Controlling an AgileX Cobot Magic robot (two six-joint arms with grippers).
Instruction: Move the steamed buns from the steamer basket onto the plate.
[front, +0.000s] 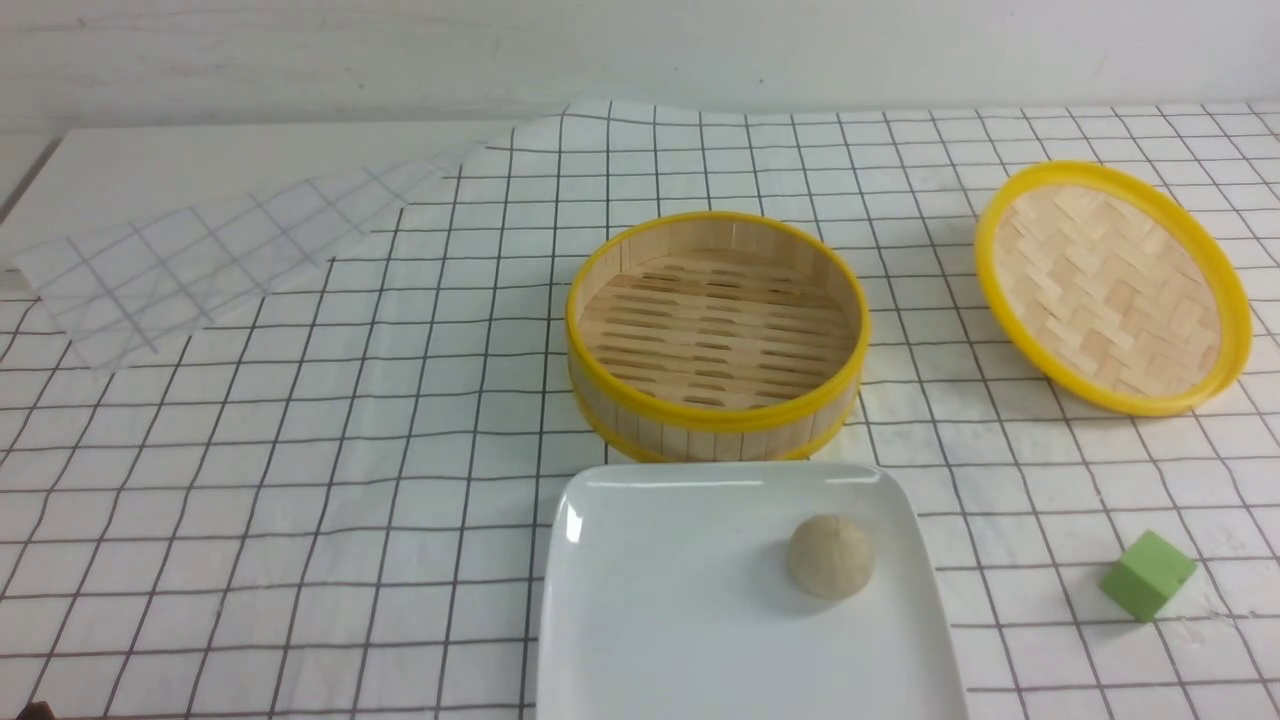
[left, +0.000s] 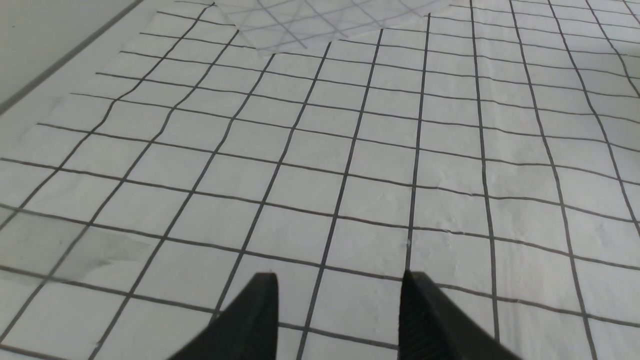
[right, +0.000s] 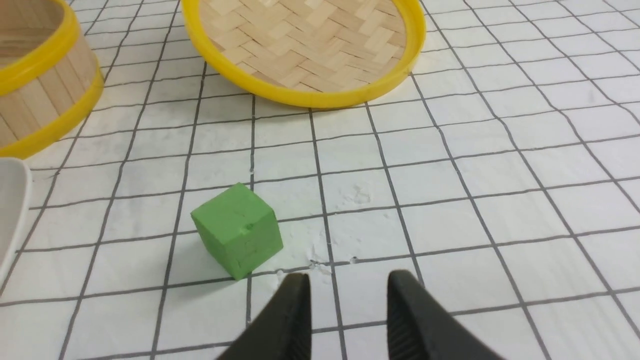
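Note:
A round bamboo steamer basket (front: 716, 420) with yellow rims stands mid-table with nothing inside it; its side shows in the right wrist view (right: 35, 105). One pale steamed bun (front: 830, 556) lies on the right part of the white plate (front: 660, 600) in front of the basket. Neither arm shows in the front view. My left gripper (left: 337, 280) is open and empty over bare checked cloth. My right gripper (right: 347, 280) is open and empty just above the cloth, next to a green cube (right: 236, 236).
The basket's lid (front: 1110, 285) lies upside down at the back right, also in the right wrist view (right: 305, 45). The green cube (front: 1147, 574) sits right of the plate. A folded corner of the checked cloth (front: 200, 260) lies at the back left.

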